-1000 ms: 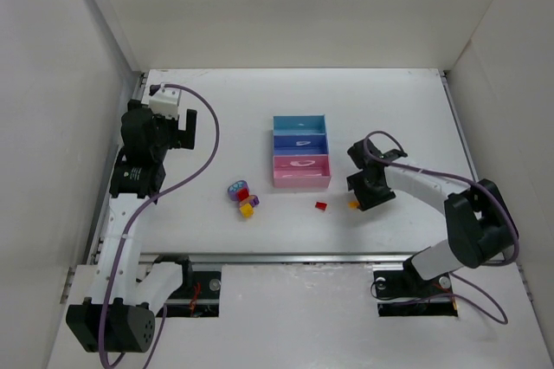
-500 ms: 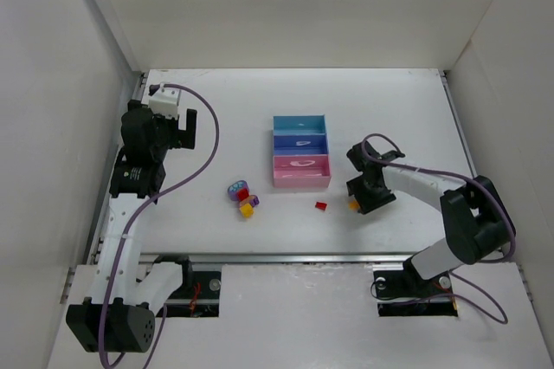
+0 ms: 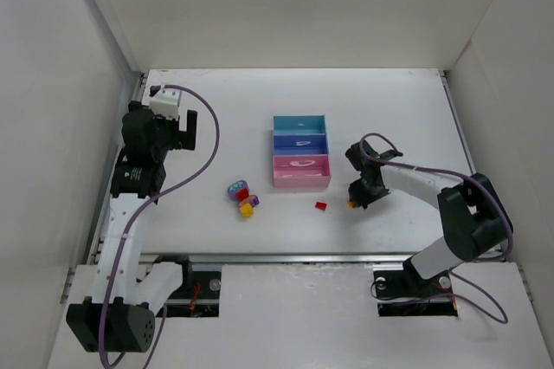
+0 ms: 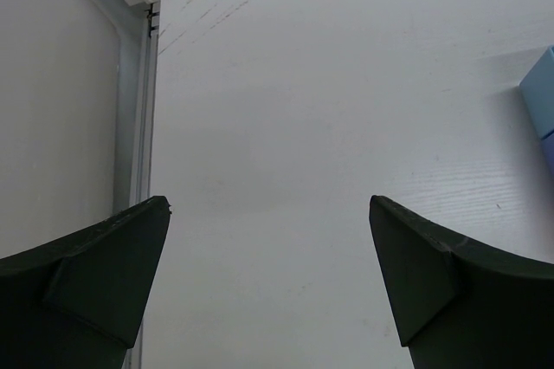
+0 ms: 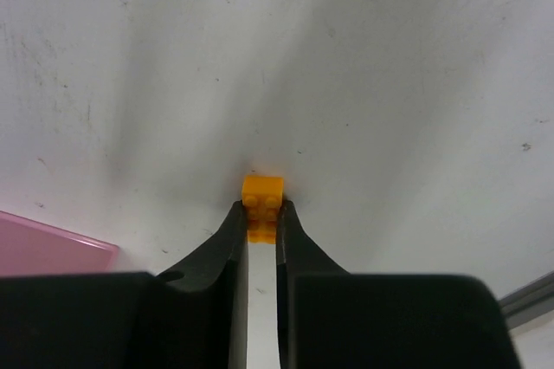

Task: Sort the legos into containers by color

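Note:
My right gripper (image 5: 260, 210) is shut on a small orange lego (image 5: 262, 199) that rests on the white table; from above it shows at the gripper (image 3: 357, 201) tip as the orange lego (image 3: 352, 204). A red lego (image 3: 321, 206) lies a little to its left. A cluster of a lavender-blue, red, purple and yellow legos (image 3: 241, 197) sits further left. The three joined containers, light blue (image 3: 299, 124), darker blue (image 3: 300, 143) and pink (image 3: 301, 171), stand in a row at mid table. My left gripper (image 4: 268, 213) hangs wide open over bare table far left, holding nothing.
White walls enclose the table on three sides. A metal rail (image 4: 138, 135) runs along the left edge near my left gripper. A corner of the light blue tray (image 4: 541, 96) shows at the right edge of the left wrist view. A pink tray corner (image 5: 43, 243) shows beside my right gripper.
My right gripper has lowered slightly toward the orange lego and shut on it. The left arm has not moved.

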`<state>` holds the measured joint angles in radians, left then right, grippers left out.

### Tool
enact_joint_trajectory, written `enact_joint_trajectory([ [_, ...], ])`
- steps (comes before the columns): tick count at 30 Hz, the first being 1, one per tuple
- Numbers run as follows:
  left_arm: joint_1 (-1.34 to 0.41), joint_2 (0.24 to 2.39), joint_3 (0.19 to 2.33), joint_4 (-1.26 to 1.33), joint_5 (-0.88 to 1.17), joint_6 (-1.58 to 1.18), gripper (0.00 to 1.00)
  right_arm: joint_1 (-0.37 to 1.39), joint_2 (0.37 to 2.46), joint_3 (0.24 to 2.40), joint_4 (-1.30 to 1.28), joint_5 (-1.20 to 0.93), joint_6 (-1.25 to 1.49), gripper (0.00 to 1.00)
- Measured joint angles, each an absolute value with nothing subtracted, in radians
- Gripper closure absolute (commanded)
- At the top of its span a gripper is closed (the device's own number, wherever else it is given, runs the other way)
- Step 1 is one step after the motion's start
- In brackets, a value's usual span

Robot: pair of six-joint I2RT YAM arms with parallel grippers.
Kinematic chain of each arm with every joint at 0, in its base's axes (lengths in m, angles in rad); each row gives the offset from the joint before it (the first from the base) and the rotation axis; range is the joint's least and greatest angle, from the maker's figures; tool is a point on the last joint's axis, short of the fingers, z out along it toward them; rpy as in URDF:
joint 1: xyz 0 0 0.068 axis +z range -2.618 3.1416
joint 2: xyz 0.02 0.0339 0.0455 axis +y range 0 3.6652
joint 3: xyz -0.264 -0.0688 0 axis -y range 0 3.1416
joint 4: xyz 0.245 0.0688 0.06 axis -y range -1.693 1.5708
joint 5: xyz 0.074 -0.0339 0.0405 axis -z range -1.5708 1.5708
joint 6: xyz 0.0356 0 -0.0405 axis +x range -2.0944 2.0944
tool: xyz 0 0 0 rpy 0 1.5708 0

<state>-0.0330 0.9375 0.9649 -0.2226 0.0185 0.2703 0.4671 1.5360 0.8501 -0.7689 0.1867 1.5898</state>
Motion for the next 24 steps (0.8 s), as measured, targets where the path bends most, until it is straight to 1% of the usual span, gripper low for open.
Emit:
enact_joint_trajectory([
  [4,-0.033,0.939,0.965,-0.223,0.018,0.270,0.00,0.484,1.540,0.860,-0.763,0.215,1.538,1.00],
  [8,-0.033,0.949,0.965,-0.221,-0.022,0.247,0.00,0.498,1.541,0.910,-0.760,0.306,1.429,1.00],
  [12,-0.033,0.986,0.983,-0.231,-0.074,0.201,0.00,0.498,1.535,1.073,-0.735,0.436,1.224,1.00],
  [15,-0.033,1.013,1.012,-0.236,-0.070,0.185,0.00,0.498,1.523,1.195,-0.624,0.495,1.002,1.00],
  [20,-0.033,1.029,1.034,-0.229,-0.022,0.173,0.00,0.498,1.551,1.325,-0.402,0.443,0.669,1.00],
  [24,-0.033,1.091,1.064,-0.224,0.019,0.163,0.00,0.506,1.731,1.543,-0.349,0.386,0.533,1.00],
])
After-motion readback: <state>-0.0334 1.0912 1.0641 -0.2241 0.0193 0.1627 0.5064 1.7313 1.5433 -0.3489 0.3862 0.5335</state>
